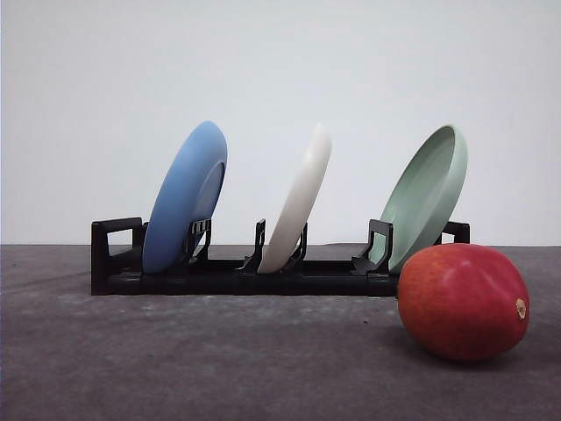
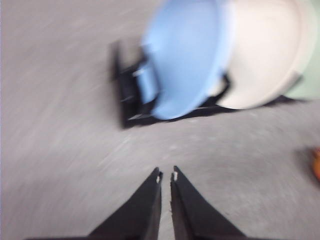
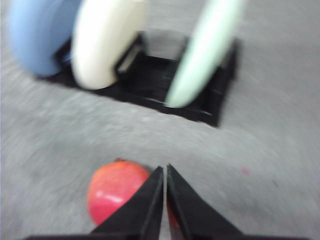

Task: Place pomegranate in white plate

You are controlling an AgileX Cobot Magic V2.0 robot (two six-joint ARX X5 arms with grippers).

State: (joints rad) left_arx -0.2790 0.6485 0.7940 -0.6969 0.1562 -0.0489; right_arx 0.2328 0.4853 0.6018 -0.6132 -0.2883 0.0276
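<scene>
The pomegranate (image 1: 463,302) lies on the near right of the table, in front of the rack's right end, while the white plate (image 1: 299,200) stands on edge in the middle of 3 slots. The right gripper (image 3: 165,169), fingers pressed together and holding nothing, hovers higher up and short of the fruit, so the right arm is nearer than the left gripper (image 2: 166,174), likewise closed and empty.

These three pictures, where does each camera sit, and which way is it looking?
Front view: low over the table, looking forward at the black rack holding the blue plate, white plate and pale green plate, the pomegranate in front on the right.
Left wrist view: on the left arm, looking down past the left gripper, jaws closed, toward the rack's blue end.
Right wrist view: on the right arm, right gripper closed, higher up and short of the pomegranate.
Shared: all see the rack and plates; the wrist views are blurred.
</scene>
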